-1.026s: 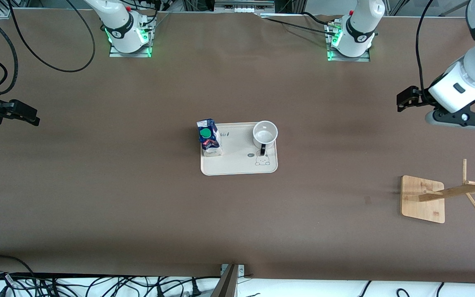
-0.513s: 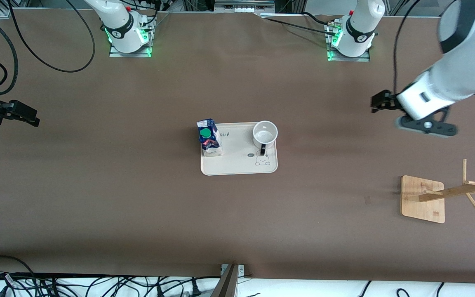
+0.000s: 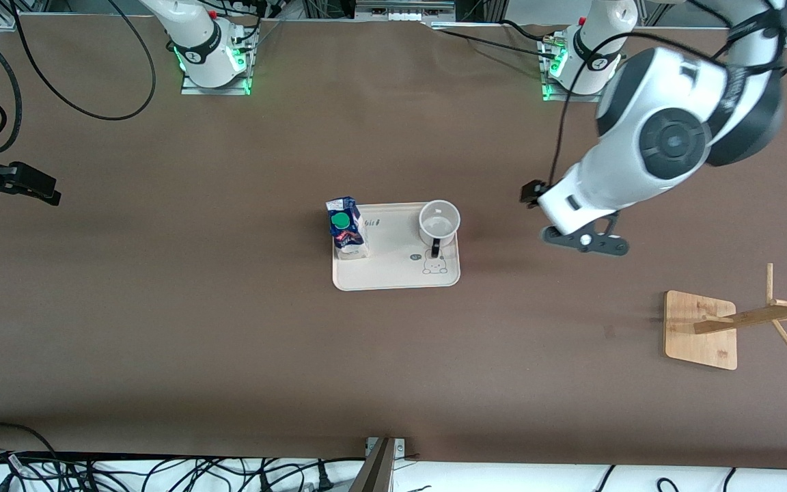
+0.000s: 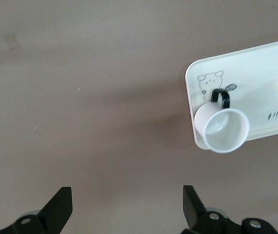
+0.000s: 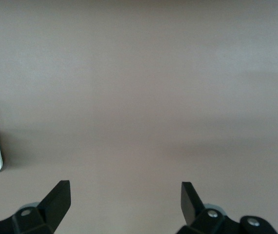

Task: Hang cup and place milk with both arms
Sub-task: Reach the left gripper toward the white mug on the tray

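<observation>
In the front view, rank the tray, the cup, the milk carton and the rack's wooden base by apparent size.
1. Tray, clearly largest.
2. Wooden base of the rack.
3. Cup and milk carton: too alike to rank.

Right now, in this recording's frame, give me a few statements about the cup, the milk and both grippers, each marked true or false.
1. The cup stands upright on the tray. True.
2. The milk lies on bare table, off the tray. False: it stands on the tray, at the edge toward the right arm's end.
3. The left gripper has its fingers open and holds nothing. True.
4. The right gripper grips the milk. False: it is open and empty, over bare table at the right arm's end.
5. The cup hangs on the wooden rack. False: the rack carries nothing.
</observation>
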{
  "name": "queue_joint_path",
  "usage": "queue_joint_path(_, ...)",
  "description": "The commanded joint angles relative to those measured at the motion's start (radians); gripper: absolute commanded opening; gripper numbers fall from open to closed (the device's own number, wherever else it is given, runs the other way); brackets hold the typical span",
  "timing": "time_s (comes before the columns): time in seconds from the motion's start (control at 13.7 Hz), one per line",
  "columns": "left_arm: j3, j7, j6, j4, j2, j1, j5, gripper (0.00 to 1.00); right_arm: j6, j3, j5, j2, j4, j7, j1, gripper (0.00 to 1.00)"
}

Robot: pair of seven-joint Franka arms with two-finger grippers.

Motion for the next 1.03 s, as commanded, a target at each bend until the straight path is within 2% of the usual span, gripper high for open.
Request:
queue_joint_path(0.0,0.01,-0.058,0.073,0.046,0.079,-0.065,-0.012,1.0,-0.021,0.006,0.014,-0.002,0.014,-0.004,-0.01,1.0)
queue_joint_path(0.44,0.011,-0.237,0.261,0.047,0.189,-0.19,-0.009,1.0,-0.021,0.007,0.014,-0.004,0.013,-0.004,-0.009,1.0)
queue_joint_path(0.81,0.011,-0.303,0.286,0.043,0.269,-0.271,0.001,1.0,-0.021,0.007,0.014,-0.002,0.013,-0.003,-0.009,1.0)
queue_joint_path(0.95,0.011,-0.329,0.327,0.009,0.281,-0.294,0.001,1.0,-0.021,0.006,0.014,-0.004,0.013,-0.003,-0.009,1.0)
